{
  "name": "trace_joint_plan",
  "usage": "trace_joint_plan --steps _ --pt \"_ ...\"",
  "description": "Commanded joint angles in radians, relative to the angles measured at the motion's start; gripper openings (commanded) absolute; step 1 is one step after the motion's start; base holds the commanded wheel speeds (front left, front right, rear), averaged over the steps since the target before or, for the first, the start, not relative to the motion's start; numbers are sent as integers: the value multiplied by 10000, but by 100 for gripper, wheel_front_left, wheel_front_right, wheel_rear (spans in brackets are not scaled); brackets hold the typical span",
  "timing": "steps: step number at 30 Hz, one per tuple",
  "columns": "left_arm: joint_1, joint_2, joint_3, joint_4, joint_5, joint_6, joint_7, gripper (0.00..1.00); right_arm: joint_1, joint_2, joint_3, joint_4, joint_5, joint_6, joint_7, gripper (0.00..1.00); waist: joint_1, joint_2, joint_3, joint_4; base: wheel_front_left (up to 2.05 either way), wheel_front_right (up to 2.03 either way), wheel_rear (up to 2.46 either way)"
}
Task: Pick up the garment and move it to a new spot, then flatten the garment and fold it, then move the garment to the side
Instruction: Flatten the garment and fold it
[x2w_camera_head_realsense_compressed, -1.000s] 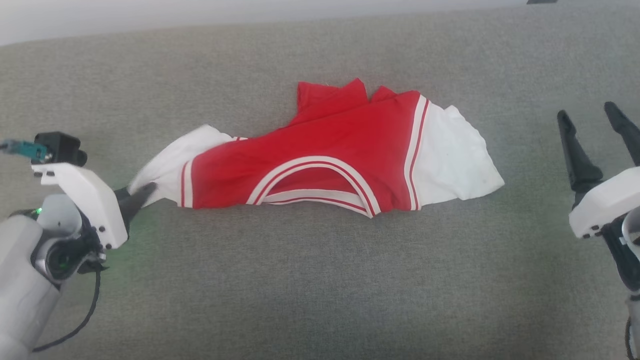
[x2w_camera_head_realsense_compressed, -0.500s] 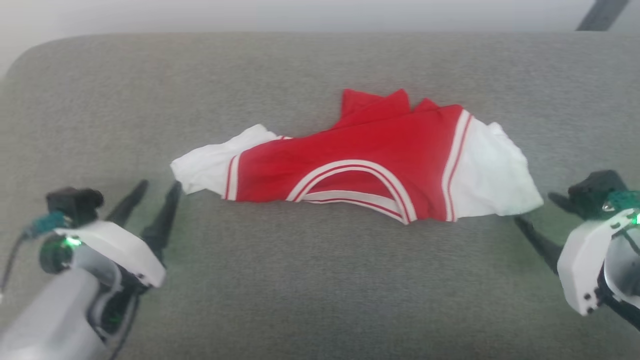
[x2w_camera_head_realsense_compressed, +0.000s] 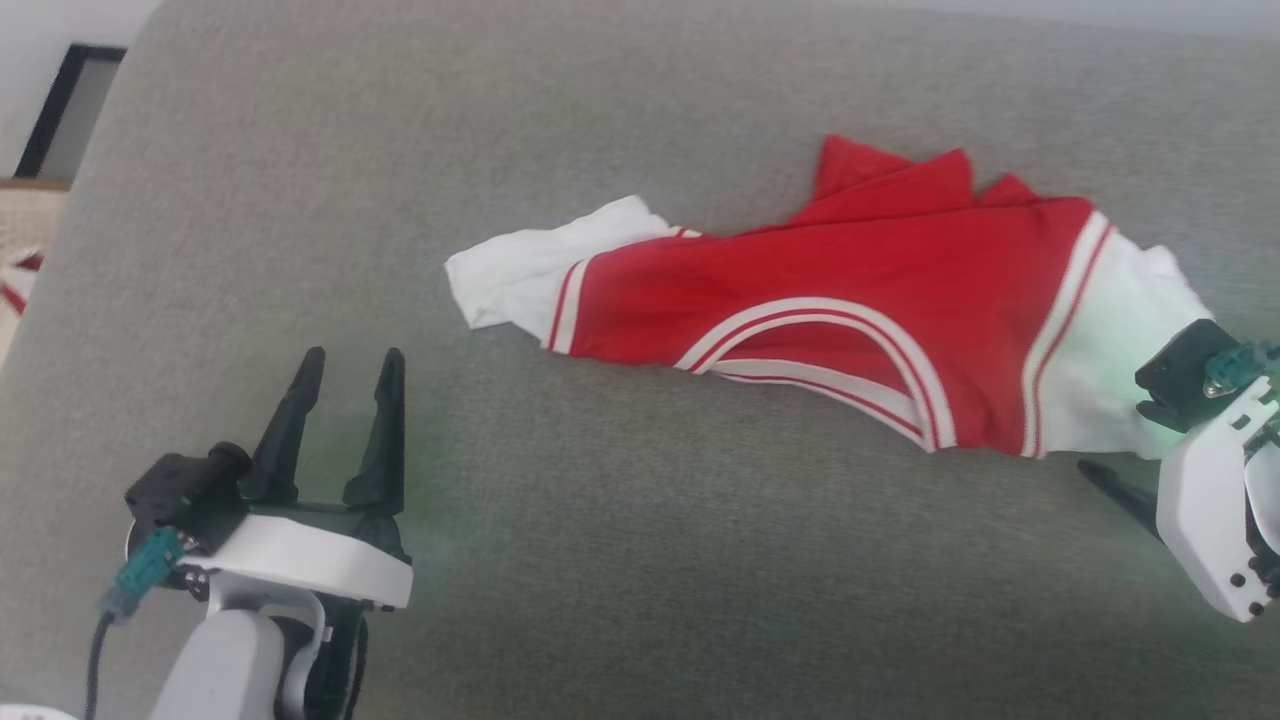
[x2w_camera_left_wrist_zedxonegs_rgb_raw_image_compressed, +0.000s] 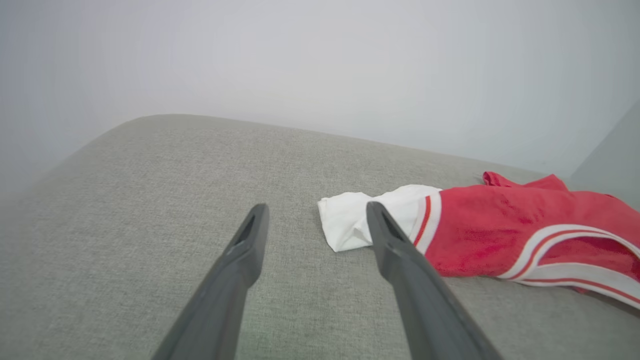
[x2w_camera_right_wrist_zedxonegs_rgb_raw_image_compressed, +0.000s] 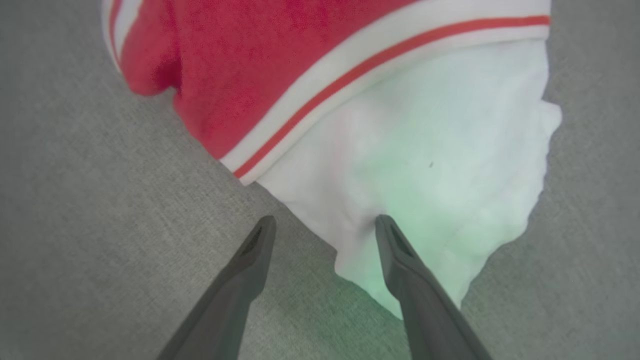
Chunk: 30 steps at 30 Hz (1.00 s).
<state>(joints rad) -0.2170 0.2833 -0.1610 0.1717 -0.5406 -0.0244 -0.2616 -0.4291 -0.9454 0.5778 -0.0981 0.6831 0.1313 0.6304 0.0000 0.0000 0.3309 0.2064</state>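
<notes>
Garment (x2w_camera_head_realsense_compressed: 800, 290) of soft red fabric, with white end panels and thin white double-stripe trim, lies stretched out but rumpled on the grey fabric-covered table (x2w_camera_head_realsense_compressed: 600, 600), towards the right of the head view. At the far left, the left tool (x2w_camera_head_realsense_compressed: 354, 355) has just let go. A second ago it pinched the tip of the left white panel (x2w_camera_head_realsense_compressed: 510, 270); now it stands released, fingers spread, drawn back over bare table and apart from the cloth. That panel has settled on the table, slightly curled. The red middle with its curved striped neckline looks unchanged; the head camera has turned, so its shift across the picture is no move of the cloth. At the right, the right tool (x2w_camera_right_wrist_zedxonegs_rgb_raw_image_compressed: 325, 220) has come in at the right white panel (x2w_camera_right_wrist_zedxonegs_rgb_raw_image_compressed: 425, 150), also released, one finger over the hem and one over bare table. I judge the pull on the left finished and a grasp on the right likely next. Flattening is under way; folding has not begun.
</notes>
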Motion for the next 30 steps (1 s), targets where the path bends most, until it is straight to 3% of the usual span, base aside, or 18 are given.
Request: trace_joint_plan --steps 1,6,7,10,15,18,21,22,25,28,30 --pt "180 -237 266 -165 397 -163 -44 100 -225 -71 158 103 133 -10 37 100 0 0 286 295 0 0 0" --pt "431 -1210 1194 -426 1508 -708 -45 100 -654 -268 1070 579 242 -10 81 100 0 0 558 540 0 0 0" --pt "446 -1334 1331 -442 1653 -776 -45 100 -701 -277 1236 685 249 -10 100 65 0 0 589 558 0 0 0" --pt "417 -1571 1663 -470 1989 -941 -46 100 -830 -317 1669 907 260 -13 72 3 0 0 641 556 0 0 0" --pt "37 -1393 1529 -598 2273 -1054 -46 100 -1167 -351 2012 1054 249 -15 -151 0 0 0 669 366 0 0 0" --pt "-464 -438 530 -665 2199 -1065 -46 100 -1370 -343 1998 1021 209 -16 -279 0 0 0 693 209 0 0 0" --pt "-1308 934 -881 -379 1785 -1063 -30 100 -1502 -324 1963 969 171 -16 -385 0 0 0 762 67 0 0 0" --pt "-2175 1950 -1911 -198 1289 -1061 315 100 -1570 -261 1942 913 154 -18 -396 0 0 0 836 -61 0 0 0" --pt "-3447 3411 -3922 -81 113 -1062 1482 100 -1720 -125 2023 852 74 -18 -402 0 0 0 961 -288 0 0 0" --pt "-4773 4662 -5775 -68 -1327 -1063 2773 100 -1915 48 2136 804 -25 -18 -405 0 0 0 1135 -516 0 0 0" --pt "-5576 5208 -6849 -53 -2095 -1063 3460 100 -2052 154 2208 796 -68 -19 -388 0 0 0 1271 -654 0 0 0"
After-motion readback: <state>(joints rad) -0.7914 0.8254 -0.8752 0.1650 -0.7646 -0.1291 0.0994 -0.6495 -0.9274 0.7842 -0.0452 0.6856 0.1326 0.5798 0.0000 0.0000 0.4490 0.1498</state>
